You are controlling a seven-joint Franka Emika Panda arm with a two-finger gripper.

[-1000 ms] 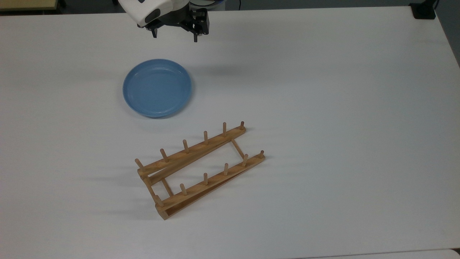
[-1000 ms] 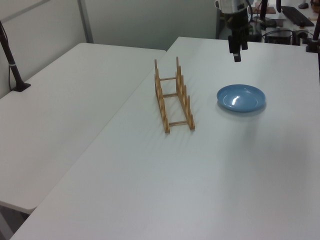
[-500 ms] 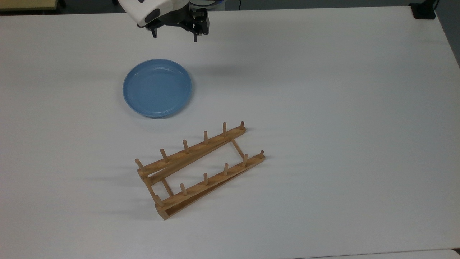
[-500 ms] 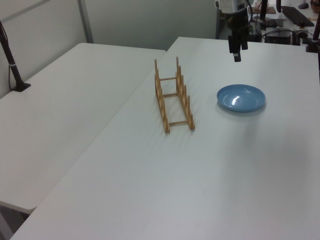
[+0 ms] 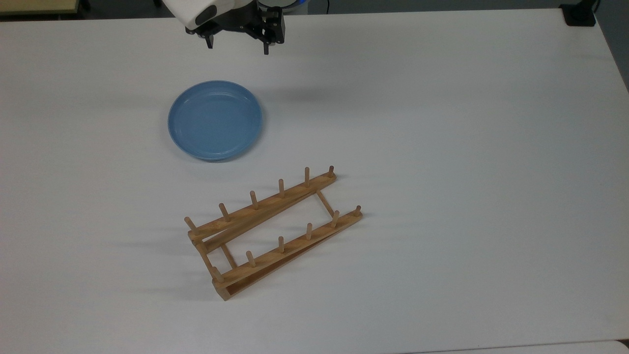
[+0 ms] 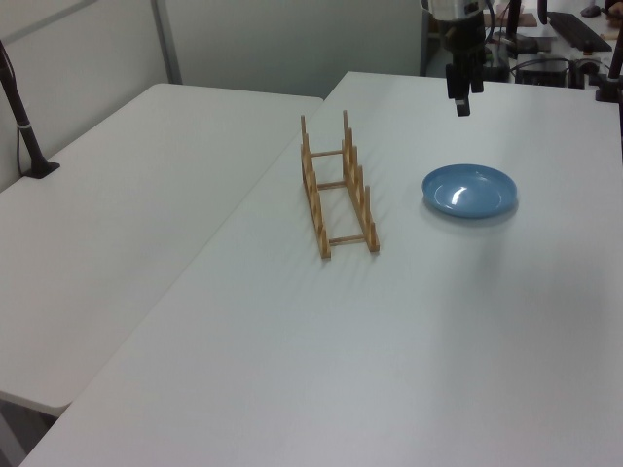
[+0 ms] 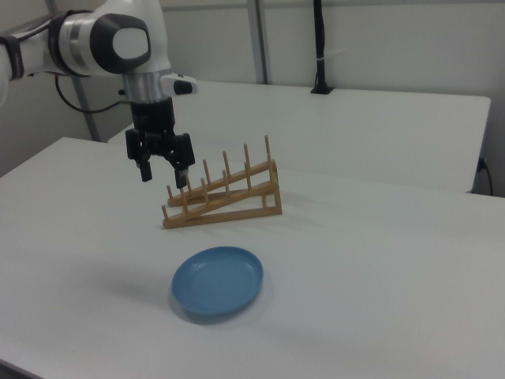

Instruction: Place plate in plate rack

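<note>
The light-blue plate [image 5: 214, 120] [image 6: 469, 190] [image 7: 218, 282] lies flat on the white table [image 5: 442, 147]. Below it in the top view stands the wooden plate rack [image 5: 265, 204] [image 6: 358, 185] [image 7: 225, 201], set at a slant, with nothing between its upright pegs. My gripper [image 5: 238, 46] [image 6: 461, 107] [image 7: 164, 178] hangs in the air above the table, just past the plate's far rim at the top view's upper edge. Its fingers point down and stand open, holding nothing. It touches neither the plate nor the rack.
A black clamp base [image 5: 580, 14] sits at the table's corner in the top view's upper right. A second white table [image 6: 117, 224] adjoins at the left view's left, with a black post [image 6: 19, 107] on it. Cables and equipment lie behind the arm.
The gripper has hardly moved, staying open. Plate and rack have not moved.
</note>
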